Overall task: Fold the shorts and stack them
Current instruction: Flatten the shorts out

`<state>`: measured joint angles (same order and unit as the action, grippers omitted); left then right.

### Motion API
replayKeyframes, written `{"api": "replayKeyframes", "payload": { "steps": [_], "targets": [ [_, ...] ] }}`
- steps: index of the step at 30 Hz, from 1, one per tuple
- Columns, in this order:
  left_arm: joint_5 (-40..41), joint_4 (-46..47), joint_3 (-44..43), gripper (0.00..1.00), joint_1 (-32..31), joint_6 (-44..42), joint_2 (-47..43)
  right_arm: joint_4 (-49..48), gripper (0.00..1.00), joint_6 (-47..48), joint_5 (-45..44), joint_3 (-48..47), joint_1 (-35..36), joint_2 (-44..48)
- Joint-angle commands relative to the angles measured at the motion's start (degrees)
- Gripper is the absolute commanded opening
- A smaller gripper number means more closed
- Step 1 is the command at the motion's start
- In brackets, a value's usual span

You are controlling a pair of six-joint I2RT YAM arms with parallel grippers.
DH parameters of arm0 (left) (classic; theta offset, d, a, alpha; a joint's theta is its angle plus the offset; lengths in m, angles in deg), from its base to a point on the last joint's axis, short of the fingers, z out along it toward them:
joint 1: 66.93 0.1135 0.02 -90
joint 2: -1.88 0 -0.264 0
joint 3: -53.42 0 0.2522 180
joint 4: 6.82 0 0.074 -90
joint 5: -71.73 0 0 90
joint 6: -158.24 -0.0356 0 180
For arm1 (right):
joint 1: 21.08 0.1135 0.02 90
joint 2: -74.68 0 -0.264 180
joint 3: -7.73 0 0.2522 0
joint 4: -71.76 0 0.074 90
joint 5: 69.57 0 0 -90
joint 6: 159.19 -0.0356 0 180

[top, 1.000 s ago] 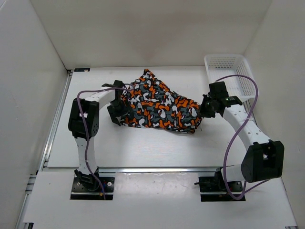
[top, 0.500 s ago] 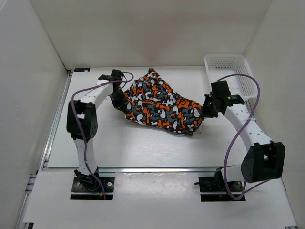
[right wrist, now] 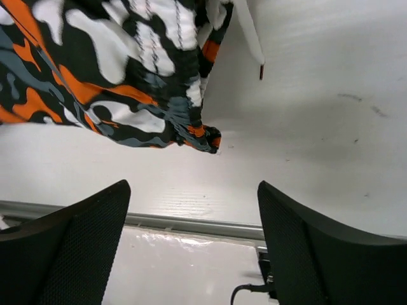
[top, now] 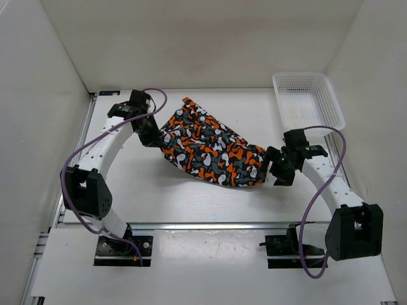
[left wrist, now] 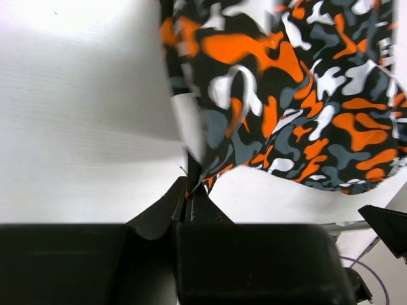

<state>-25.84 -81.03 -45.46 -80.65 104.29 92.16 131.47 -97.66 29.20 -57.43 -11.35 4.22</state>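
While the left gripper (left wrist: 191,189) is clenched on a thin pinch of cloth at one edge of the shorts (top: 206,149), the right gripper (right wrist: 193,190) stands spread wide with nothing between its fingers. The shorts run from the left gripper's shut tips across the table (top: 191,197) towards the right gripper. They lie rumpled and bunched, and their far end stops just ahead of the open fingers without touching them. In the right wrist view a folded corner of the print points down towards the gap between the fingers, and a white drawstring (right wrist: 249,35) hangs loose just beyond it. The white mesh basket (top: 308,101) sits well past the right gripper, apart from the cloth. The fabric looks light, thin and quite limp. Held at one point it will likely sag, twist and fold on itself, so it probably needs two grips far apart to pull it flat. A fair place for the free gripper seems to be that corner directly ahead of it, pinched through all the layers at the seam. The loose drawstring is best avoided, as it would likely slip or drag.
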Motion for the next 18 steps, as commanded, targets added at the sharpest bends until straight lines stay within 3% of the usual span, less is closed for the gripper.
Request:
{"api": "replayKeyframes", "payload": {
  "steps": [1,5,9,18],
  "targets": [
    [-1.5,-0.6,-0.7,0.10,-0.6,0.2,0.8,-2.9,0.83,-3.4,4.8,2.8,-0.4,2.2],
    [-0.8,-1.6,-2.2,0.10,-0.6,-0.4,1.3,-6.6,0.76,-7.0,5.8,8.7,-0.4,5.5],
    [-0.8,-1.6,-2.2,0.10,-0.6,-0.9,1.8,-18.1,0.71,-10.5,7.0,16.0,-0.9,8.0],
    [-1.3,-1.6,-2.2,0.10,-0.6,-1.4,2.4,-33.4,0.64,-9.9,3.5,20.6,-0.9,6.3]
  ]
}}
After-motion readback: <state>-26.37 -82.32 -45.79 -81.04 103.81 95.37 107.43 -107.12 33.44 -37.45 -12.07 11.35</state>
